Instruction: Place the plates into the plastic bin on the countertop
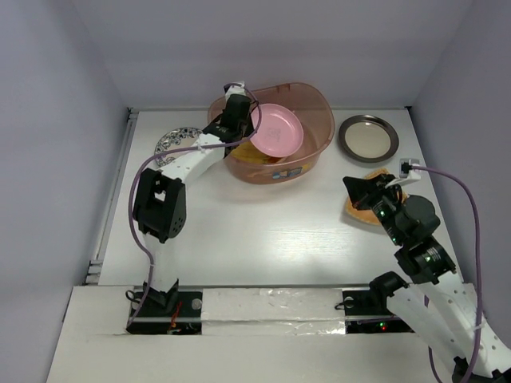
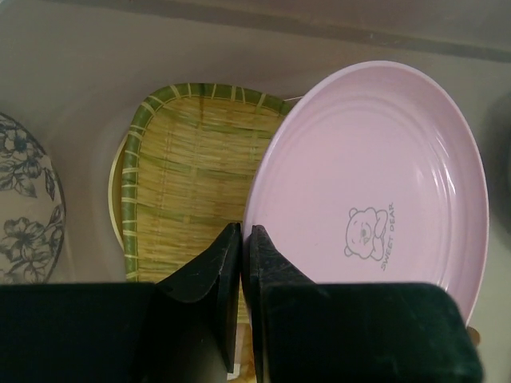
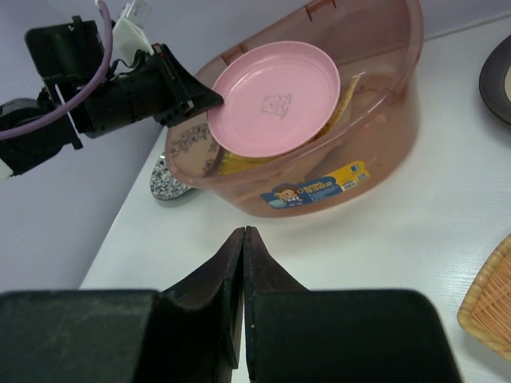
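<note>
The left hand (image 2: 241, 231) reached over the near-left wall of the plastic bin (image 1: 319, 120). Its 2 fingers were drawn to a thin slit, apparently pinching the left rim of the pink plate (image 2: 367, 199). That plate hung tilted inside the bin, its face turned up and toward the right arm. It leaned over the yellow woven square (image 2: 192, 175), which lay flat on the bin floor. The coming move, as I judged it, was only a matter of letting go. The plate sat wholly within the walls, with the woven dish directly below it.

3 dishes could be seen on the bench (image 1: 263, 239) outside the bin. The blue-white plate (image 1: 172, 144) lay just beside the bin's left wall, close to the left arm and easily its next reach. The silver plate (image 1: 368, 137) lay to the right of the bin, near it but apart. An orange dish (image 1: 359, 211) lay nearer the front, partly under the right hand (image 1: 351, 183). Both were on the right arm's side.

The right hand was closed, finger against finger, and held nothing. It hovered over the orange dish with its tips pointing toward the bin. Whether that dish was leaf-shaped or fan-shaped could not be told.
</note>
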`<state>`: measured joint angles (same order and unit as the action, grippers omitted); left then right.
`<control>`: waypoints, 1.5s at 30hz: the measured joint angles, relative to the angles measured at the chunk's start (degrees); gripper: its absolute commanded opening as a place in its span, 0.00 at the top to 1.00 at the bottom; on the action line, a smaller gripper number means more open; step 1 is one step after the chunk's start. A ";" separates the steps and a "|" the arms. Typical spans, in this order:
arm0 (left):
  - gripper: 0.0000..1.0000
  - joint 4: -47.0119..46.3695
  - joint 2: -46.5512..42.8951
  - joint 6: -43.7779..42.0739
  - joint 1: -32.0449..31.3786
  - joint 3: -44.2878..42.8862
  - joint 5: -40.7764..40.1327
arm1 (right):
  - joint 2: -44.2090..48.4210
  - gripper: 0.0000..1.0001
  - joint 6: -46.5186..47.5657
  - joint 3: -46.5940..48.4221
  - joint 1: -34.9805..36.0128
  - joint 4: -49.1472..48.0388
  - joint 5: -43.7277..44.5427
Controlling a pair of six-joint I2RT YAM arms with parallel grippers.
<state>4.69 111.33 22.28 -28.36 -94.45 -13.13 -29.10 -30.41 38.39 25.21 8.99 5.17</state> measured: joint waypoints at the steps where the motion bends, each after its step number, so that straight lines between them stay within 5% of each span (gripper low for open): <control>1: 1.00 0.57 1.05 -0.20 0.11 -1.03 -0.02 | -0.02 0.94 0.02 -0.35 0.00 0.02 0.00; 5: 0.70 1.36 4.00 -0.81 0.13 -3.56 -0.92 | -0.02 0.93 0.02 -0.92 0.00 0.20 0.00; 8: 0.61 1.62 4.79 -1.03 0.13 -3.74 -1.92 | 0.48 0.93 0.15 -0.92 0.00 0.33 0.13; 17: 0.63 -0.74 1.66 -1.44 -0.52 0.70 -4.48 | 2.95 0.91 0.92 -0.37 0.00 2.64 2.27; 19: 0.68 -2.05 -1.99 -1.95 -1.99 4.72 -5.73 | 3.96 0.99 1.11 0.48 0.00 3.56 3.32; 23: 0.99 -6.38 -10.38 -3.21 -11.72 11.17 -7.23 | 6.88 1.00 1.64 3.02 0.00 4.90 5.95; 28: 1.00 -15.43 -13.20 -2.95 -27.47 14.19 -2.89 | 10.51 0.98 2.38 7.89 0.00 5.86 8.92; 35: 0.68 -16.55 1.22 -1.55 -31.98 5.95 4.46 | 13.84 0.88 2.58 9.79 0.00 7.08 10.51; 45: 0.53 -10.14 21.27 2.08 -32.02 -9.35 12.46 | 13.75 0.77 2.60 9.77 0.00 9.25 9.97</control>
<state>-5.45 132.60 24.36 -60.38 -103.81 -0.67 -15.35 -27.81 48.16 25.21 18.24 15.14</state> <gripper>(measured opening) 0.456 0.222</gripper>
